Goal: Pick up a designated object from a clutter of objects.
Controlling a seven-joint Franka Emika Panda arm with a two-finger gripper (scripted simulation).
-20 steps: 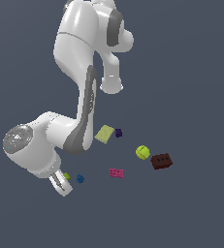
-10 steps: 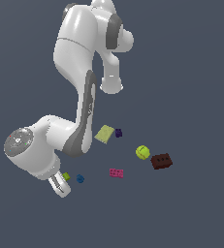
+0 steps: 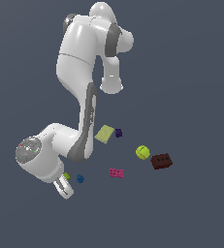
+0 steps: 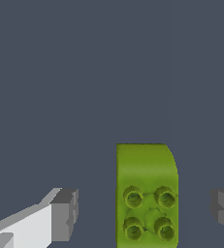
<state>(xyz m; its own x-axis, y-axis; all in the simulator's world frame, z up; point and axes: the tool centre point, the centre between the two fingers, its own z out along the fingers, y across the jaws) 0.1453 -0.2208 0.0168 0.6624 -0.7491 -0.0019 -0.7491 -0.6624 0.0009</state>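
Observation:
The designated object, a small lime-green block (image 4: 147, 193) with four round studs on top, lies on the dark floor between the fingers of my gripper (image 4: 145, 210). The jaws stand wide apart, one grey pad (image 4: 65, 214) on one side of the block and the other pad (image 4: 223, 209) on the opposite side, with neither touching it. In the exterior view only a sliver of the lime-green block (image 3: 66, 176) shows beside my gripper (image 3: 65, 188), low at the exterior view's left; the wrist hides the rest.
A blue piece (image 3: 80, 178) lies right beside the block. Further to the exterior view's right are a pink brick (image 3: 116, 173), a yellow-green ball (image 3: 142, 152) and a dark brown brick (image 3: 161, 161). A pale yellow-green flat block (image 3: 104, 133) and a dark purple piece (image 3: 119, 132) lie behind.
My gripper has shifted slightly toward the exterior view's right, over the lime-green block, and the wrist now covers more of it. The other objects have not moved.

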